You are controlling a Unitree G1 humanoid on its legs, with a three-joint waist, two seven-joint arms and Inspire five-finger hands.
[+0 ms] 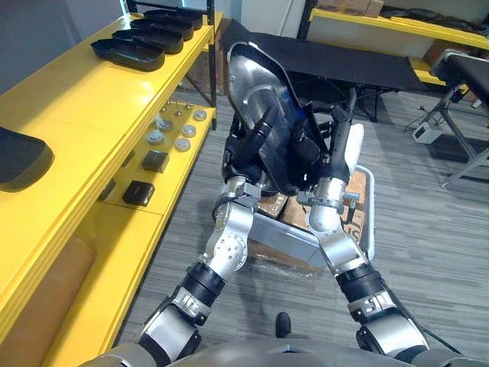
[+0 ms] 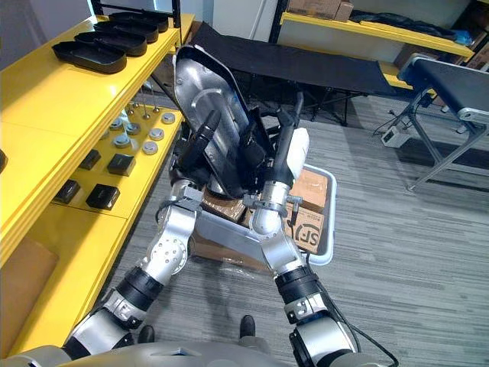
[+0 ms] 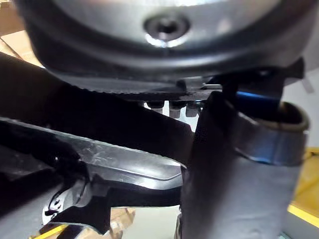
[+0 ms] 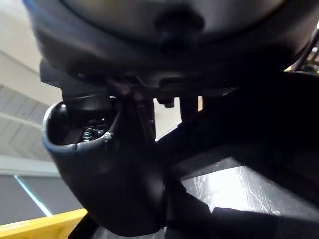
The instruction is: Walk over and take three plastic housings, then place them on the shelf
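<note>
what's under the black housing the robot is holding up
Cardboard boxes in a pale bin on the floor lie below the housing, which the right hand grips. The housing and arms cover the rest of the bin.

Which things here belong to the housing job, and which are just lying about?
Job: held housing, left robot hand, right robot hand, yellow shelf, housings already on it.
Lying about: metal discs, small black boxes, cardboard boxes, grey tray, black table.
</note>
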